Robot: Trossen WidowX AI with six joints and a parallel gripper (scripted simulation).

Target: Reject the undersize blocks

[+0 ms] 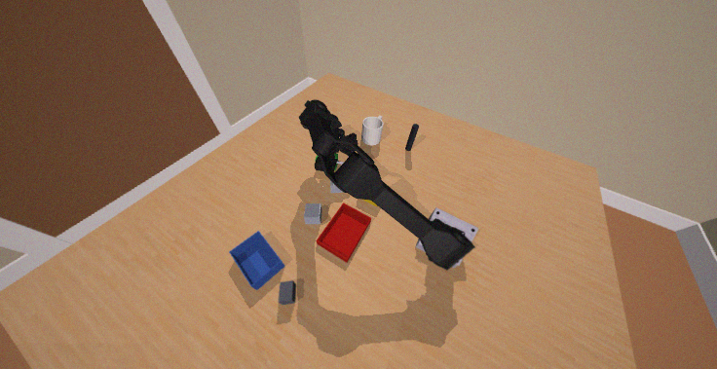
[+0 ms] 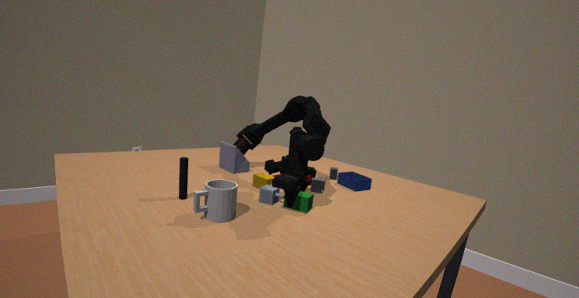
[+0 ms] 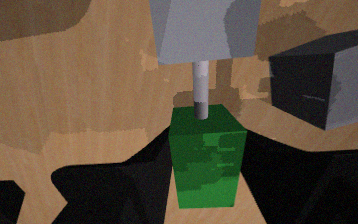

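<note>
Pincer (image 2: pixel 292 203) (image 3: pixel 198 127): clamped on gauge (image 2: pixel 305 201) (image 3: pixel 209 162), near the table's middle.
Pin (image 2: pixel 280 196) (image 3: pixel 200 90): long axis level, pointing at block (image 2: pixel 268 194) (image 3: pixel 205 30).
Room: mug (image 1: pixel 371 130) (image 2: pixel 221 200) near left; bare wood toward near edge.

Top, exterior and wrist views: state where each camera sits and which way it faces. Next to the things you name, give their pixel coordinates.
Top: high above the table (image 1: pixel 526 266), facing down; arm and base visible.
Exterior: low beyond the mug (image 2: pixel 221 203), facing across toward the base; arm and gripper (image 2: pixel 292 203) visible.
Wrist: on the arm, facing past both fingers to the green gauge (image 2: pixel 306 201) (image 3: pixel 207 165).
Top and exterior share the mug.
</note>
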